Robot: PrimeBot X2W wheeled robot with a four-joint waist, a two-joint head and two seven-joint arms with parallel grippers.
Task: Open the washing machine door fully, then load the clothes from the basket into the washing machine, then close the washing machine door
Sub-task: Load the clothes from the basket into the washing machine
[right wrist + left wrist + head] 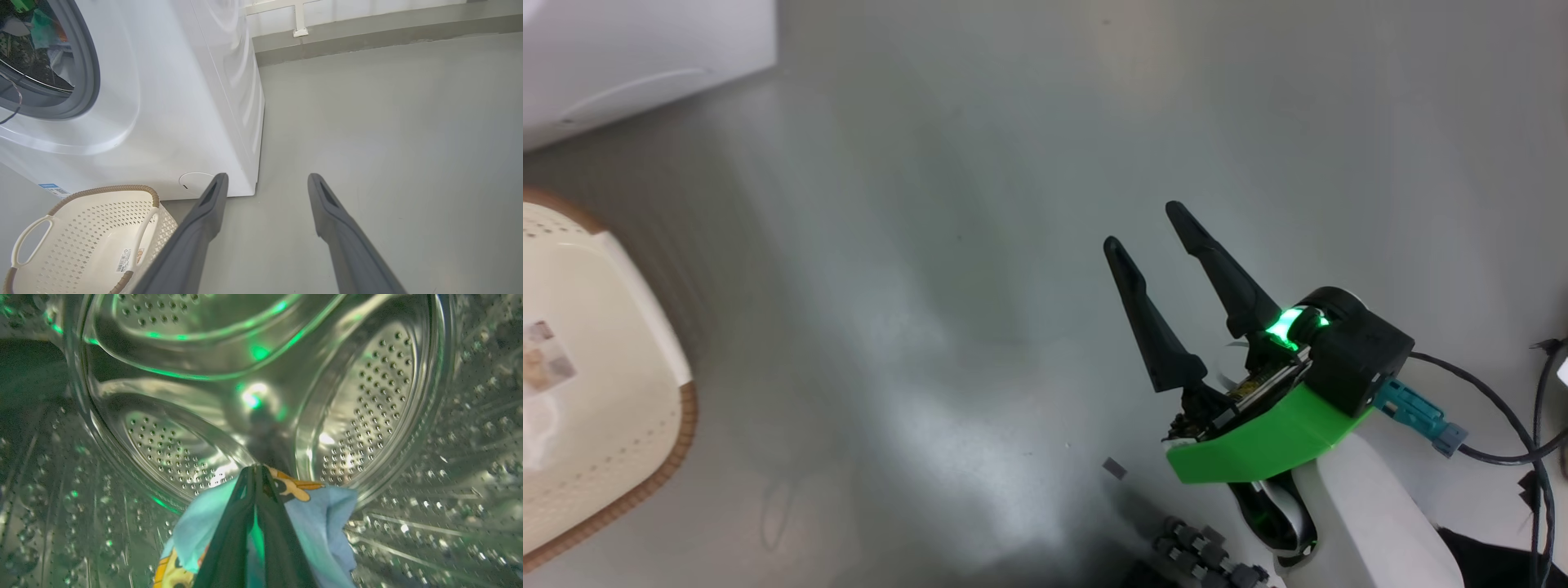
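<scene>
Washing machine loading: the left tool [255,469], its two dark fingers [229,539] pressed together, sits deep inside the perforated steel drum [367,396] of the washing machine [184,102]. The clothes [327,514], light blue with an orange-brown bear print, bunch around and under the fingers. Whether any fabric is pinched between them cannot be made out, and the garment runs off the bottom edge of the left wrist view.

Outside, the right tool [1145,227] hangs over the bare grey floor [388,122], fingers spread wide and holding nothing. Beyond it the basket [81,220], cream with a brown rim, stands on the floor just in front of the machine's lower front. It is partly cut off by the frame, with a label sticker [124,259] showing on its bottom. Farther off, the grey gasket [88,69] rings the machine's mouth, half cropped, and what lies within is dim and hard to read.
</scene>
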